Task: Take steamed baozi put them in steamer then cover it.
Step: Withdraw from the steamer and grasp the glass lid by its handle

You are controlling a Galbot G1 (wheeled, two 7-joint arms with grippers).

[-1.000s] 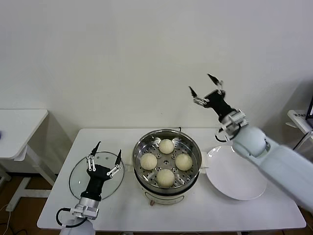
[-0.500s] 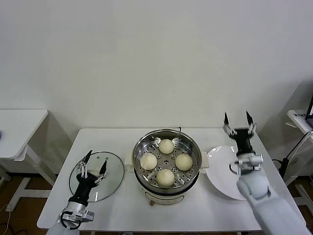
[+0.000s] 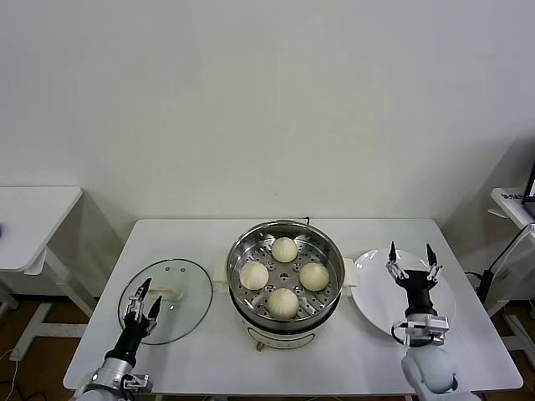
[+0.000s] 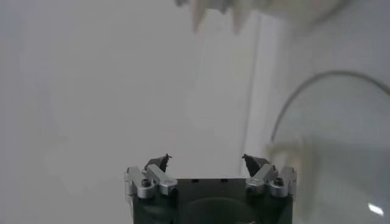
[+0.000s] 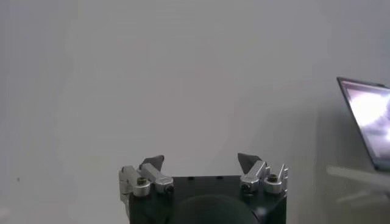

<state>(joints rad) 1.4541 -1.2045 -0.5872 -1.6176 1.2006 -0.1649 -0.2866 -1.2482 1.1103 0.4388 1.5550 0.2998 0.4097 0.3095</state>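
Four cream-white baozi (image 3: 283,276) lie in the shiny steel steamer (image 3: 244,250) on its cream pot base at the table's middle. The glass cover (image 3: 182,282) with its cream handle (image 3: 167,294) lies flat on the table to the steamer's left; part of it shows in the left wrist view (image 4: 341,134). My left gripper (image 3: 142,298) is open and empty, low over the cover's near edge, also in the left wrist view (image 4: 206,159). My right gripper (image 3: 410,259) is open and empty, fingers pointing forward, over the white plate (image 3: 372,288), also in the right wrist view (image 5: 201,159).
The empty white plate lies right of the steamer. A second white table (image 3: 33,217) stands at the far left. A laptop screen (image 5: 368,119) shows in the right wrist view.
My right arm swung down from high behind the steamer to low over the plate. My left gripper drew back toward the table's front edge. Both stayed open.
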